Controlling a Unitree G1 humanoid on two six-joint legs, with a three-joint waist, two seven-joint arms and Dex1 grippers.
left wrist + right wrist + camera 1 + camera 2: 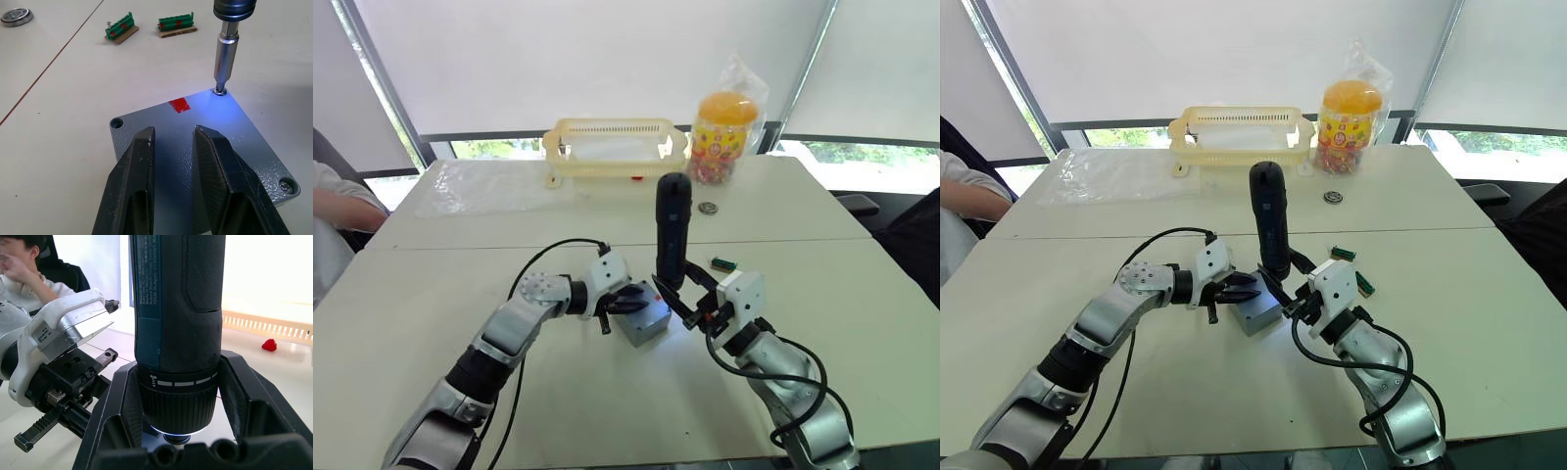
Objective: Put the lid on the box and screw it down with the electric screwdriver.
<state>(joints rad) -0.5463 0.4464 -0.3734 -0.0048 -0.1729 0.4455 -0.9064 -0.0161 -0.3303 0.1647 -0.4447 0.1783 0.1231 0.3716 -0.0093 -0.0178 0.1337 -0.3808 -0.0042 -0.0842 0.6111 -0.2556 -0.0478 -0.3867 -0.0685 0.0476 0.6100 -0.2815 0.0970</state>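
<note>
The electric screwdriver (pixel 226 46) has its bit in a corner screw of the lid (pixel 205 147), lit blue.

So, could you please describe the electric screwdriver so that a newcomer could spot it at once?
On the white table, look at the near middle, where the grey lid lies. The electric screwdriver stands upright on the lid's corner in the right end effector: the only tall, dark cylinder with a lit tip.

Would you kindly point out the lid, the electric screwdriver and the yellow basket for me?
lid (pixel 205 122): left wrist view, on its flat grey top beside the red mark.
electric screwdriver (pixel 673 230): left eye view, on its dark upright body.
yellow basket (pixel 612 127): left eye view, on its slotted back wall.
</note>
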